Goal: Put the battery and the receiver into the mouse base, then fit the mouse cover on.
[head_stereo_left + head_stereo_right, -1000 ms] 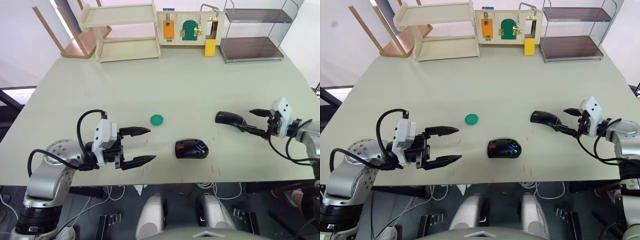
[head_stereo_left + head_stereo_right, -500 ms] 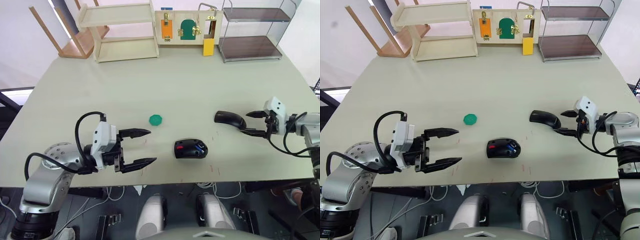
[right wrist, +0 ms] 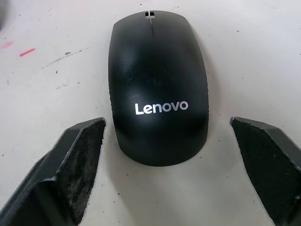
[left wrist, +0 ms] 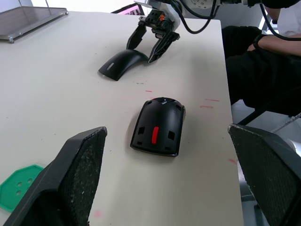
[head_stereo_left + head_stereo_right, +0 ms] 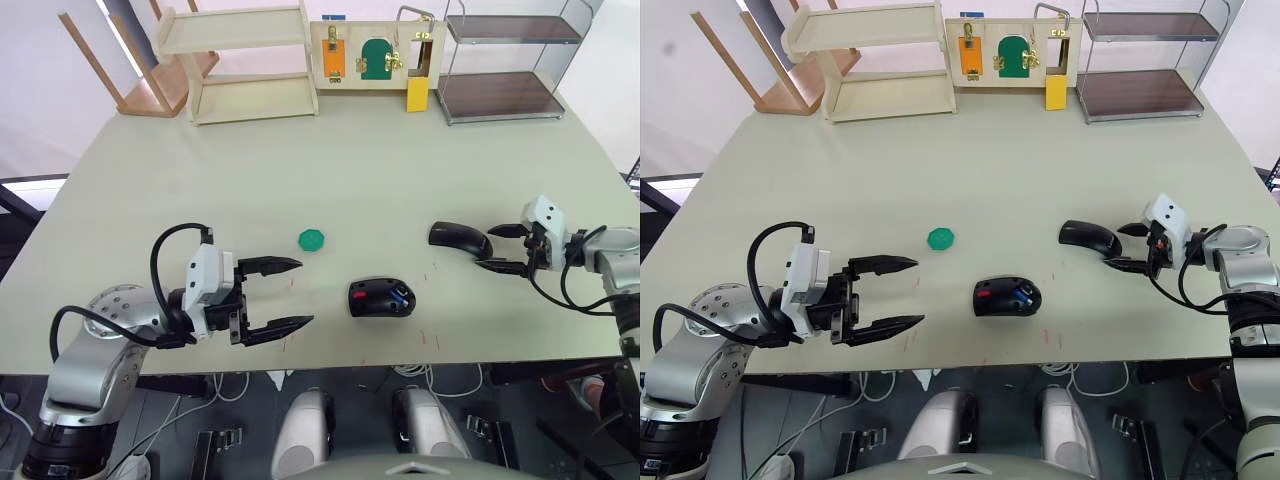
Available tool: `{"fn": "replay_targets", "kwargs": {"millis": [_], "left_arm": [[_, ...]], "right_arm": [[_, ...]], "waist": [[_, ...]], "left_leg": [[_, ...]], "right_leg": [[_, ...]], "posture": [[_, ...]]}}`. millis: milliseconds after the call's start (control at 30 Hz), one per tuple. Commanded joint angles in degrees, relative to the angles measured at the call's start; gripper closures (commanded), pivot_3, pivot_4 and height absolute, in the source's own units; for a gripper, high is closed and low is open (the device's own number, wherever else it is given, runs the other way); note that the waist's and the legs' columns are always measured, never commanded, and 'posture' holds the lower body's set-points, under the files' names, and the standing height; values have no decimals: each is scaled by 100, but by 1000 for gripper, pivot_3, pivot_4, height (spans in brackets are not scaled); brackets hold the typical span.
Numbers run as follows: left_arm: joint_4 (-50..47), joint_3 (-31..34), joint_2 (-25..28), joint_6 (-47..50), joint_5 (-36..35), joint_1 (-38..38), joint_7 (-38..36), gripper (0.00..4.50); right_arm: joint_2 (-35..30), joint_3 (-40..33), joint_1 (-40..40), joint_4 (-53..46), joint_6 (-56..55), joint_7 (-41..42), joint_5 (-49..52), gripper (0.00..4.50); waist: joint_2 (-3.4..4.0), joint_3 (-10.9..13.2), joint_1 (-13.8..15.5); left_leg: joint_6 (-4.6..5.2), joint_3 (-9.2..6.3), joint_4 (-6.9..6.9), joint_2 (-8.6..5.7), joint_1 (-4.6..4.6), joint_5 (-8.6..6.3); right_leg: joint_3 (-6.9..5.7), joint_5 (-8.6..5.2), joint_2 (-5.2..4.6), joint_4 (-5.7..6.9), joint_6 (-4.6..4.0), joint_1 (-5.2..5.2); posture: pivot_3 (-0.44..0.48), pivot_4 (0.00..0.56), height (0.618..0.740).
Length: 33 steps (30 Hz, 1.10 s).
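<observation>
Your right tool [image 5: 503, 248] gapes wide at the mouse cover [image 5: 459, 236] near the bench's right edge; mouse base [image 5: 382, 298], green disc [image 5: 313, 239] nearby; left tool [image 5: 287, 294] wide.

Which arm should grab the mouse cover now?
Right. The right gripper is open, its fingers flanking the near end of the mouse cover; the left gripper sits left of the mouse base.

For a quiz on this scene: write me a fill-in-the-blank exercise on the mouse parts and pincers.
1. The white word on the mouse cover reads ____.
2. The right pincer is open just beside the mouse ____.
3. The flat disc on the table is ____ in colour.
4. The left pincer is ____ and holds nothing.

Missing words: Lenovo; cover; green; open
</observation>
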Motion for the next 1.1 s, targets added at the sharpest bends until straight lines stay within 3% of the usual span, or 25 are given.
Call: {"fn": "replay_targets", "kwargs": {"millis": [33, 333, 367, 433, 767, 967, 1100], "left_arm": [[-17, -30, 66, -175, 41, 34, -59, 0], [6, -52, 46, -247, 78, 81, -58, 0], [7, -57, 45, -250, 82, 79, -60, 0], [14, -66, 44, -260, 85, 78, -66, 0], [112, -135, 54, -366, 120, 48, -100, 0], [252, -129, 71, -426, 112, -32, -178, 0], [451, -188, 88, -510, 146, -172, -280, 0]], "right_arm": [[-23, -72, -179, -146, -14, 14, 31, 885], [-30, -56, -217, -181, 27, 161, 51, 885], [-30, -56, -217, -187, 31, 160, 48, 1328], [-30, -63, -219, -191, 34, 158, 44, 1773], [-34, -90, -167, -326, 43, 106, 36, 1773], [-221, -181, 213, -1378, 619, 263, 306, 1773], [-434, -231, 764, -2925, 1362, 396, 730, 1773]], "waist": [[0, 0, 0], [0, 0, 0], [0, 0, 0], [0, 0, 0], [0, 0, -1], [1, 1, 13], [1, 1, 25]], "left_leg": [[0, 1, 0, 0, 0, 0], [0, 3, 0, 0, 0, 0], [0, 4, 0, 0, 0, 0], [0, 4, 0, 0, 0, 0], [0, 7, -1, 1, 1, 0], [0, 7, -1, 2, 0, 0], [0, 6, -4, 2, -1, 0]], "right_leg": [[0, 0, 0, 0, 0, 0], [3, 0, 0, 0, 0, -1], [3, 0, 0, 0, 0, -1], [3, 0, 0, 0, 0, -1], [5, 0, 0, 1, 0, -2], [6, 0, 0, 2, 0, -4], [4, 0, 0, 0, 1, -5]], "posture": [[0, 150, 740], [0, 150, 740], [0, 150, 740], [0, 150, 740], [0, 150, 740], [0, 150, 740], [0, 150, 740]]}}
